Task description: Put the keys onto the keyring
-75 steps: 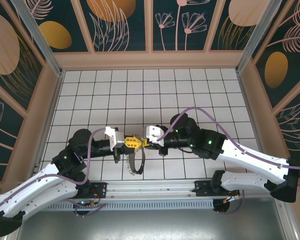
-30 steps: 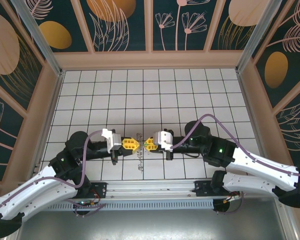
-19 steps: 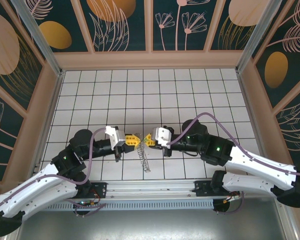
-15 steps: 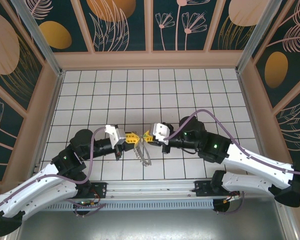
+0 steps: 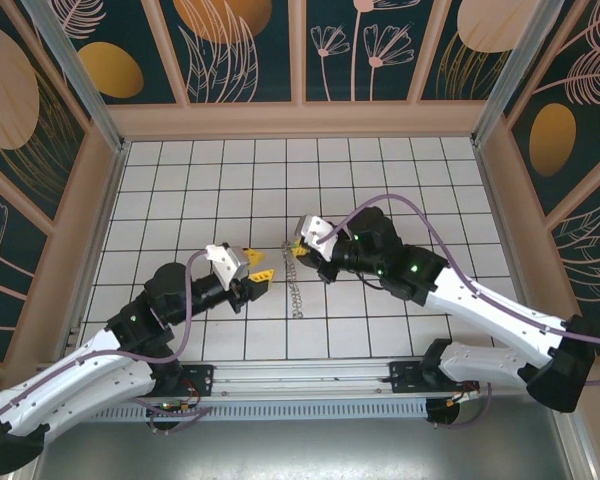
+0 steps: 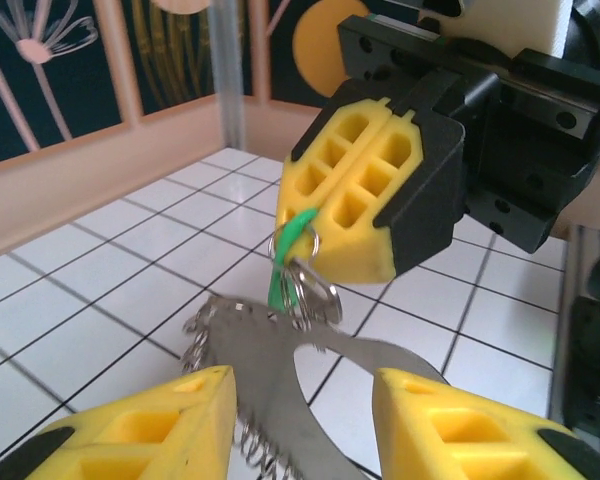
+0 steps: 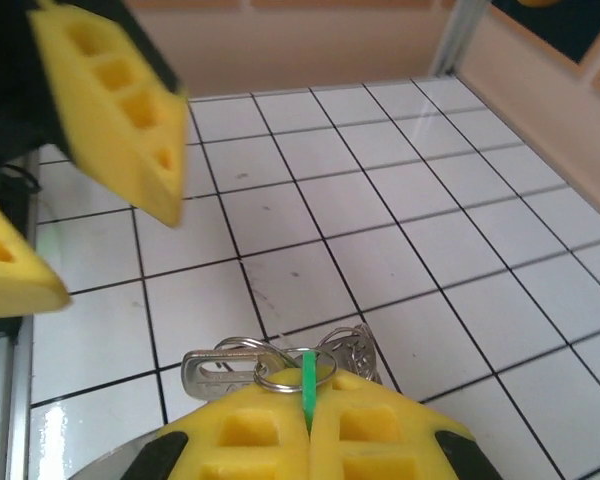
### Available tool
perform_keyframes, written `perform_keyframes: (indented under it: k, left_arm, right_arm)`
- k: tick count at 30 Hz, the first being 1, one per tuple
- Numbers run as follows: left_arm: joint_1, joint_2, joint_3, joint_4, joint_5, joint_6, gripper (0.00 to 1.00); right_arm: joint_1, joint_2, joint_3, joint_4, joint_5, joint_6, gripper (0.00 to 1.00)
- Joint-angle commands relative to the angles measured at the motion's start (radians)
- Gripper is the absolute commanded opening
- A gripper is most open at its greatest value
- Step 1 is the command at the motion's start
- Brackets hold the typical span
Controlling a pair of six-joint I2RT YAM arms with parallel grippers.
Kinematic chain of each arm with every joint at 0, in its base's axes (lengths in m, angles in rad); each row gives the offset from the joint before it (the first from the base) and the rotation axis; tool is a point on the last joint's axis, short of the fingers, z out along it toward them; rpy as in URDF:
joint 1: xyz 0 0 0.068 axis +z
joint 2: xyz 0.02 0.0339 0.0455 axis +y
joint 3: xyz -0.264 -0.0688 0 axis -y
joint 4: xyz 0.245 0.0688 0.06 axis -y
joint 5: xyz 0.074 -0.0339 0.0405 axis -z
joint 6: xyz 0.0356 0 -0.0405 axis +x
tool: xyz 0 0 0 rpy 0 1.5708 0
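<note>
Bright, even light falls from above on the white worktop [image 5: 380, 170]. In the top view the shadows under the arms are soft and short, and the dark wall panels are lit without glare. The wide lens bends that view, so the corner posts lean outward. From the left wrist, the left pincer's [image 6: 300, 425] near fingers and the keyring [image 6: 270, 390] are out of focus, the right pincer [image 6: 325, 215] is sharper, and the glossy tiles carry pale reflections. From the right wrist, the left pincer is smeared by blur at upper left, the green strip [image 7: 308, 375] is crisp, and glare whitens the lower-left tiles.
</note>
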State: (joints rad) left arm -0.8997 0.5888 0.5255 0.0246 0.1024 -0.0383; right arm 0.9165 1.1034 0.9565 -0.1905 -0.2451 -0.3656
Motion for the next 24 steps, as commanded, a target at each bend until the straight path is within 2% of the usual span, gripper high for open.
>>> perform_keyframes:
  k: [1,7,14,19,24]
  left_arm:
    - [0.001,-0.039,-0.048,0.068,-0.135,-0.07,0.4]
    - [-0.001,-0.092,-0.119,0.118,-0.255,-0.138,0.4]
    - [0.0,-0.101,-0.172,0.17,-0.255,-0.155,0.42]
    - [0.0,-0.102,-0.178,0.174,-0.272,-0.15,0.42]
    - [-0.001,-0.117,-0.179,0.169,-0.271,-0.14,0.43]
  right_arm:
    - [-0.058,0.054,0.058,0.033,-0.048,0.053,0.0]
    - [-0.155,0.273,0.194,0.084,-0.076,0.093,0.0]
    - [-0.231,0.555,0.364,0.191,-0.083,0.133,0.0]
    - [-0.255,0.672,0.363,0.282,-0.084,0.18,0.0]
    - [-0.257,0.642,0.23,0.365,-0.085,0.232,0.0]
